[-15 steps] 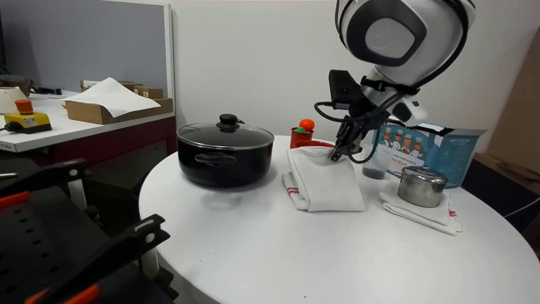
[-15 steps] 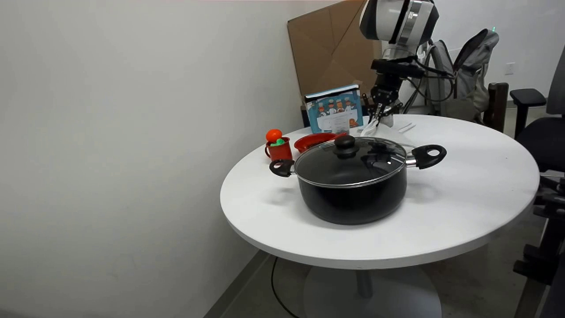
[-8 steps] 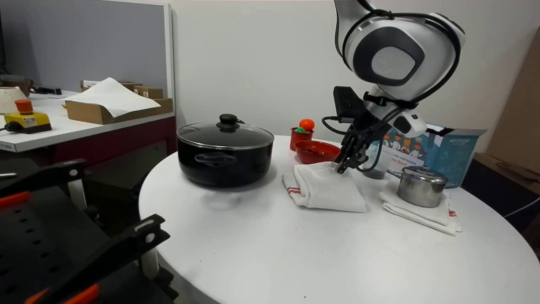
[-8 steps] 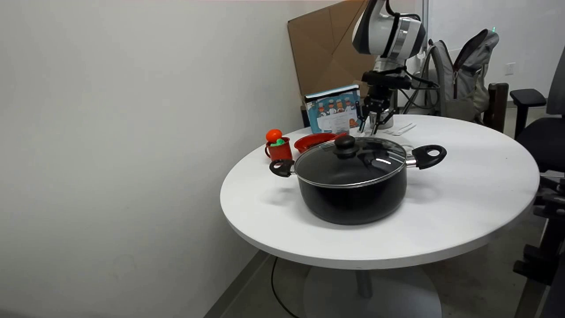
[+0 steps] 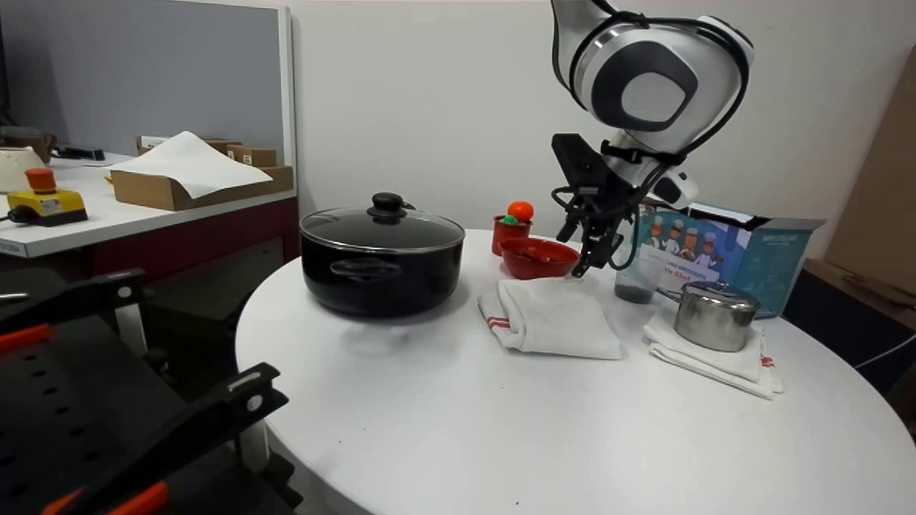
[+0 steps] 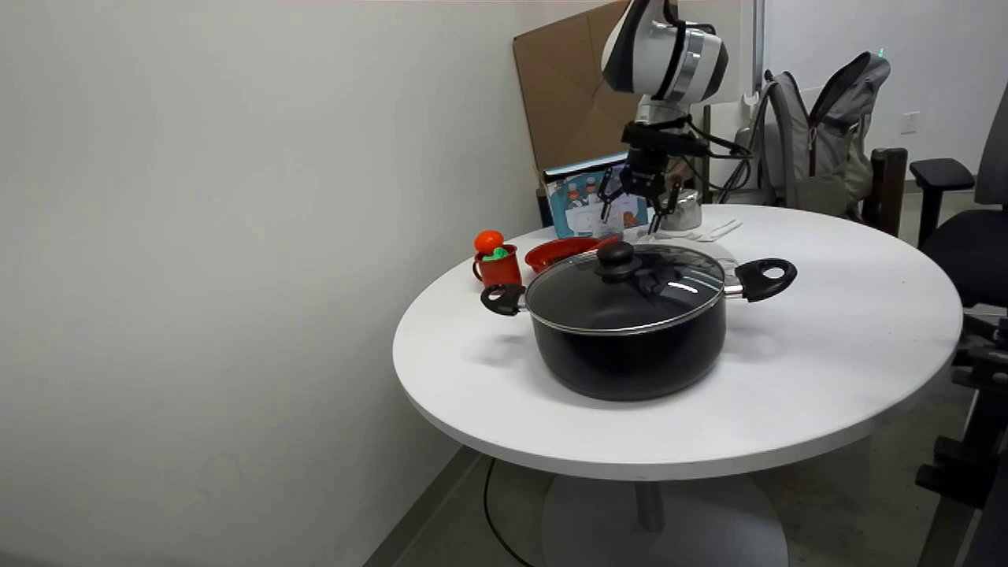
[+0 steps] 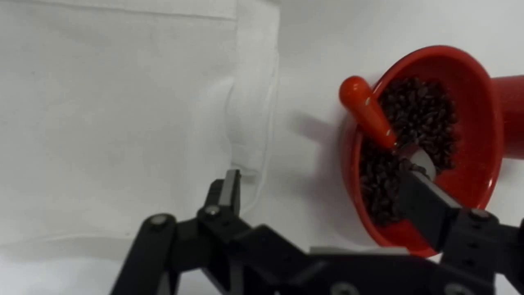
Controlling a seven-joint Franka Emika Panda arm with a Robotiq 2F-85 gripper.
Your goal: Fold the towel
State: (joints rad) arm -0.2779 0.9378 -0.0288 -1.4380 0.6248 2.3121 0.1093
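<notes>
The white towel (image 5: 562, 322) lies on the round table in a folded, layered stack, with thin red stripes showing at its left corner in an exterior view. In the wrist view the towel (image 7: 123, 123) fills the left side, its hem facing the red bowl. My gripper (image 5: 572, 252) hangs just above the towel's far edge, its jaws spread wide with nothing between them. One fingertip of the gripper (image 7: 321, 176) appears over the towel's edge, the opposite one over the bowl. The black pot hides most of the towel in an exterior view, where the gripper (image 6: 630, 223) also shows wide apart.
A red bowl (image 7: 479, 147) of dark beans with an orange-handled spoon sits right behind the towel. Beside it stands a red mug (image 5: 509, 234). The lidded black pot (image 5: 379, 279) is to the left. A small metal pot (image 5: 715, 322), a glass (image 5: 637, 282) and a blue box (image 5: 769, 265) stand right.
A second ago my gripper was closed on the towel's raised edge. It has lowered and released that edge, which now lies flat, then opened wider and lifted slightly away.
</notes>
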